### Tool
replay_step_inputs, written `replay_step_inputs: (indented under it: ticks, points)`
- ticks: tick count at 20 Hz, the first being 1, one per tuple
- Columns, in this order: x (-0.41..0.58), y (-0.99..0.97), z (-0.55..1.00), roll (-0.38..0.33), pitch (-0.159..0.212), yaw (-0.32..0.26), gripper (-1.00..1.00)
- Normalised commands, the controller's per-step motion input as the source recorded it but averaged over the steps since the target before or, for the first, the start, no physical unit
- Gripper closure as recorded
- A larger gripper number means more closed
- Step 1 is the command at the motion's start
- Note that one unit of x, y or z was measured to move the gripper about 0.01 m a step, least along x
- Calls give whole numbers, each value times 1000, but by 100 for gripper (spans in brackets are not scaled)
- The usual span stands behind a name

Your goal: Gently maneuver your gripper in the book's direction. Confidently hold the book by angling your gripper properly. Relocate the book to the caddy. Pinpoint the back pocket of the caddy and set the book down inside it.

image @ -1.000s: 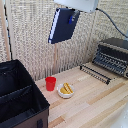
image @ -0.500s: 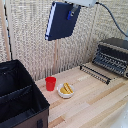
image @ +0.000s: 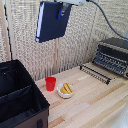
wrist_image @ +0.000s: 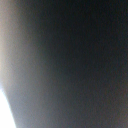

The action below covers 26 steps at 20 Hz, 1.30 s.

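Observation:
The dark navy book (image: 51, 21) hangs high in the air near the top of the exterior view, tilted, its flat cover facing the camera. My gripper (image: 63, 9) is shut on the book's upper edge, with the white arm running off the top. Far below, at the exterior view's lower left, stands the black fabric caddy (image: 20, 95) with its inner dividers. The back pocket (image: 11, 75) lies along its rear wall. In the wrist view only a dark blurred surface, the book (wrist_image: 75, 60), fills the picture.
A red cup (image: 50, 83) and a small white bowl of yellow food (image: 65, 90) sit on the wooden table beside the caddy. A black-and-silver toaster oven (image: 114, 55) stands at the exterior view's right, with a dark metal rack (image: 95, 73) in front of it.
The book and gripper have moved up and toward the exterior view's left, closer to the space above the caddy.

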Motion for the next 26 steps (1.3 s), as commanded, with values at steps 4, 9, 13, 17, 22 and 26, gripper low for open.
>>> replay_step_inputs:
  ticks: [4,9,13,17,22,26]
  points:
    - [301,765,648,-42,114,-6,100]
    - [323,770,654,-42,98,-12,100]
    - [321,765,632,-37,84,-24,100]
    - [292,776,538,-33,105,-18,100]
    - [283,790,391,-40,139,-6,100]
    - [329,788,291,-41,147,-3,100]
